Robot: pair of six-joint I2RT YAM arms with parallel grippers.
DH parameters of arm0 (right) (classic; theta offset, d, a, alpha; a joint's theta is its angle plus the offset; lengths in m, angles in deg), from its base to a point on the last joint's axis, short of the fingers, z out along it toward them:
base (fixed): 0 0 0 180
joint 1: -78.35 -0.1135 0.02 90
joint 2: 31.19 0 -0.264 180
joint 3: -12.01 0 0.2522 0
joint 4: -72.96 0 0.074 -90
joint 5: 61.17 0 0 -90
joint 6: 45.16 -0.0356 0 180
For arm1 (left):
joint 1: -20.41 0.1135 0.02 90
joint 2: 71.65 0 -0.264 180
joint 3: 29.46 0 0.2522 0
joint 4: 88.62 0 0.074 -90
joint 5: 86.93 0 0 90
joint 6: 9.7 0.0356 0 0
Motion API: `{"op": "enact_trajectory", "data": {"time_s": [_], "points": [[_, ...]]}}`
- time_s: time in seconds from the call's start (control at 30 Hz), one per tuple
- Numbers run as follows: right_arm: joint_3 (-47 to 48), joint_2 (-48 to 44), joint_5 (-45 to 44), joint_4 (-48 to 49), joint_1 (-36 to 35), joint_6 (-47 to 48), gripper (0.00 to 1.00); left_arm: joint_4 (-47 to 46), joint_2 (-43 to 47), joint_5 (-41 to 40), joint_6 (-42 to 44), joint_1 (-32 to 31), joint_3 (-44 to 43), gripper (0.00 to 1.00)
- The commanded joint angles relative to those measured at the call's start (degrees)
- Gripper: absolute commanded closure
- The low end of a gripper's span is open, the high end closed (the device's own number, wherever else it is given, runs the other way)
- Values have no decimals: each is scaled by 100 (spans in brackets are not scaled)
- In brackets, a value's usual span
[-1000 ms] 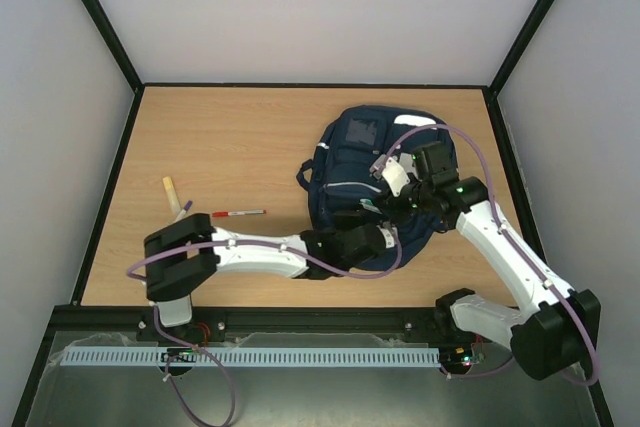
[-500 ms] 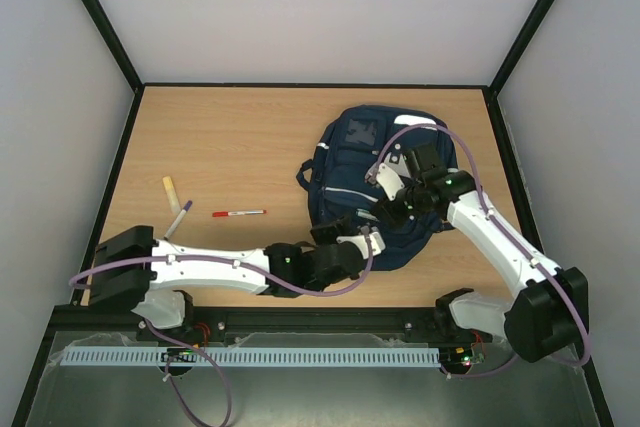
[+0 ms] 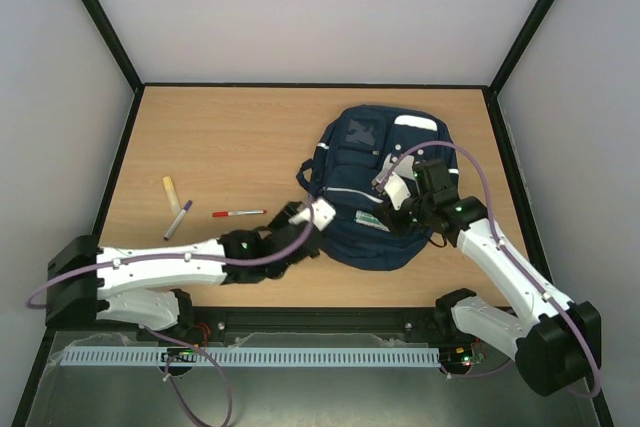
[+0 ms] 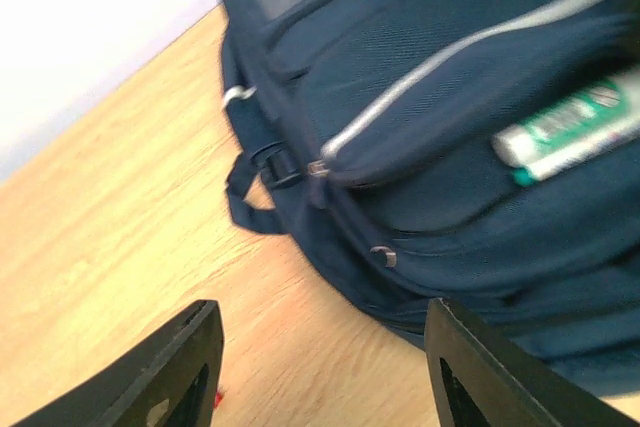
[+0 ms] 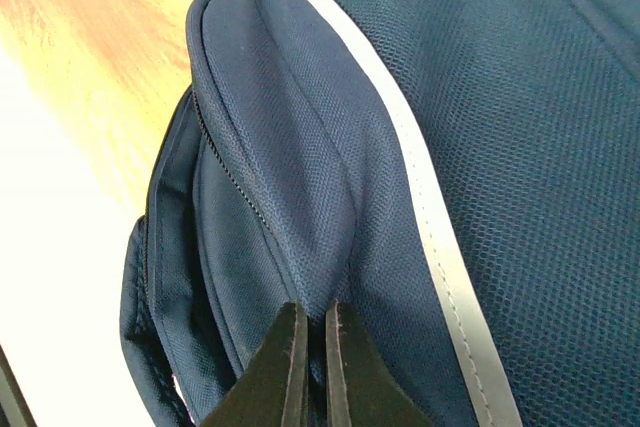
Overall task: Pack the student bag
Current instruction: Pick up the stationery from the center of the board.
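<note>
So the student bag [image 3: 360, 162] is lying flat on the tabletop [image 3: 230, 137], front pockets facing up, a bit right of the middle and closer to the right arm's side; it takes up a good chunk of the wood. The right claw [image 5: 310, 332] is down on the front of it, jaws nearly closed with just a slit between them, pinching a fold of the navy fabric right beside the white reflective stripe; in the wrist view a zipper line runs just left of that fold. The left claw [image 4: 322, 322] sits just beside the bag's left side, jaws wide apart with nothing between the fingers [image 4: 180, 357]; you only see bare wood and the bag's edge past them. There's a green-and-white tube [image 4: 565, 127] poking out of one of the front pockets, blurry so I can't read it. Off to the left, well apart from the bag, a red pen [image 3: 238, 213], a purple pen [image 3: 178, 219] and a yellowish stick [image 3: 171, 194] lie near each other.
</note>
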Motion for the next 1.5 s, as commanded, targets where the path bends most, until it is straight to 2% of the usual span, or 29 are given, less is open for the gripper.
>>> {"op": "enact_trajectory", "data": {"time_s": [0.0, 0.1, 0.27, 0.43, 0.5, 0.6, 0.73, 0.83, 1.13, 1.4, 1.47], "points": [[-116, -193, 137, 146, -1, -99, 99, 417, 571, 731, -1274, 827, 114, 39], [-53, -35, 185, 53, 17, -68, 99, 698, 810, 1457, -1745, 1780, 105, 38], [-80, -121, 237, 33, 19, -47, 99, 779, 1053, 3464, -2650, 3799, 326, 36], [-86, -251, 248, 1, 42, -15, 99, 904, 960, 4076, -3890, 4781, 704, 33], [-94, -279, 248, -5, 40, -6, 99, 853, 877, 4093, -4387, 4913, 819, 32], [-90, -278, 270, -20, 50, -3, 99, 1049, 440, 3708, -5135, 4953, 690, 35], [-93, -258, 290, -36, 53, 7, 99, 1266, -185, 3424, -5710, 4971, 397, 37], [-95, -242, 277, -45, 53, 20, 99, 1597, -560, 3173, -6204, 5011, 166, 43], [-103, -196, 266, -63, 56, 42, 99, 1600, -1084, 3256, -6778, 5292, 62, 45], [-104, -170, 257, -71, 59, 61, 99, 1539, -2012, 3762, -6623, 5492, -218, 55], [-104, -163, 248, -71, 56, 69, 99, 1498, -2138, 3778, -6589, 5492, -251, 61]]}}
